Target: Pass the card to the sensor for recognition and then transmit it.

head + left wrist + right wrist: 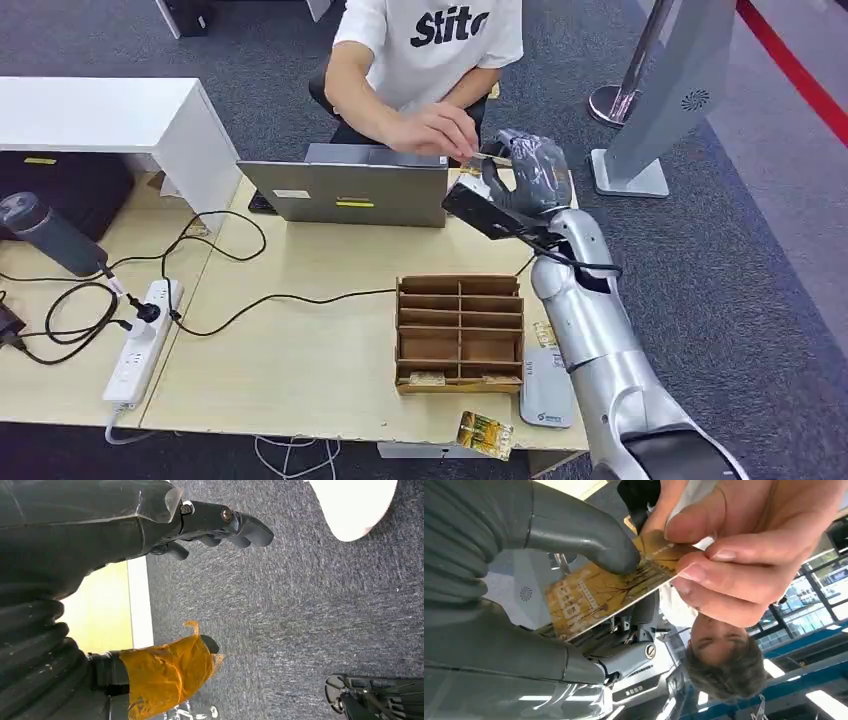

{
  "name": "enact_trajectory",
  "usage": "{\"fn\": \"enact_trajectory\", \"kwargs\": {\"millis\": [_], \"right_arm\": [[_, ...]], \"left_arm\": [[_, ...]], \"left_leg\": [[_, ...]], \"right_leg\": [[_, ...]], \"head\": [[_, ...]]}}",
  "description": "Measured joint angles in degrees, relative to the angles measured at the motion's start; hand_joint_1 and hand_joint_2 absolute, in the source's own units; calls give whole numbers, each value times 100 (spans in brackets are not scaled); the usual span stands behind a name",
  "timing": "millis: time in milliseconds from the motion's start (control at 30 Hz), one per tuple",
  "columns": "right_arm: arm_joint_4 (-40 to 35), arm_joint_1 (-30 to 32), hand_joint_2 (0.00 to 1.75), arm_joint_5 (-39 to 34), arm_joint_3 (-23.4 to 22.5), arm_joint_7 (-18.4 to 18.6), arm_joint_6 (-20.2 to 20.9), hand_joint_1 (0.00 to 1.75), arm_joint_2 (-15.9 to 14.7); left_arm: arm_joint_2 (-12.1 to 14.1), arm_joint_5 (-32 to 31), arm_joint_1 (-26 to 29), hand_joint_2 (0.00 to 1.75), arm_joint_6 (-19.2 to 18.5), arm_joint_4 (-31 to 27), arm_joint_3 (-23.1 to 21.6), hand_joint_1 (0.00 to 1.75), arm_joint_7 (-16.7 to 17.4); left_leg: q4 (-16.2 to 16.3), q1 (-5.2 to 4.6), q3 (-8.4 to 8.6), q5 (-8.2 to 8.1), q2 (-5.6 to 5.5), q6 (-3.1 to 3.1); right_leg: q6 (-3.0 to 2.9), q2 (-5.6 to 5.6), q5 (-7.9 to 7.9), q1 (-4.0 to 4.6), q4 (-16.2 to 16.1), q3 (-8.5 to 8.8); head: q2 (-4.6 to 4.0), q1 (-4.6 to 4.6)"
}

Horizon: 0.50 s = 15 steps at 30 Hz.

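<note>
- The main risk, as I judge it: the card [599,592] is held from 2 sides at once, by the right hand [525,170] and by the person's hand [432,130]. If the right hand lets go late, the 2 pull against each other and the card may bend or twist; if it lets go before the person's pinch is firm, the card could fall to the tabletop [300,350] below the hand or onto the laptop [350,190] just beside it
- A second risk: the right hand is raised past the far edge of the tabletop, close to the person, so a quick withdrawal could knock the person's fingers or the laptop lid
- A smaller one: the sensor [546,388] lies well behind the hand, near the robot, beside the wooden organiser [460,330]; I cannot tell from here whether the card was read, so a handover now may skip that step
- Right hand: closed on the card, its thick grey thumb [589,540] pressing on the card's gold printed face, the palm and darker fingers behind the other face; the far end of the card, out beyond the thumb, is pinched by the person's fingers [724,575]
- Left hand [220,525]: hanging over grey carpet [310,610], fingers loosely curled and apart, holding and touching nothing
</note>
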Motion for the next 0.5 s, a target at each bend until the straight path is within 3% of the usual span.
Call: {"fn": "enact_trajectory", "kwargs": {"millis": [300, 500], "right_arm": [[-2, 20, 175, -77, -20, -149, -166, 175, 0], [-657, 553, 175, -491, -48, -612, -236, 175, -37]], "left_arm": [[0, -28, 6, 175, 2, 0, 13, 0, 0], [-2, 114, 110, 175, 26, 15, 201, 0, -109]], "left_leg": [[0, 0, 1, 0, 1, 0], [0, 0, 2, -4, 2, 1]], "right_leg": [[0, 1, 0, 0, 0, -1], [2, 2, -3, 1, -3, -5]], "head": [[0, 0], [0, 2]]}}
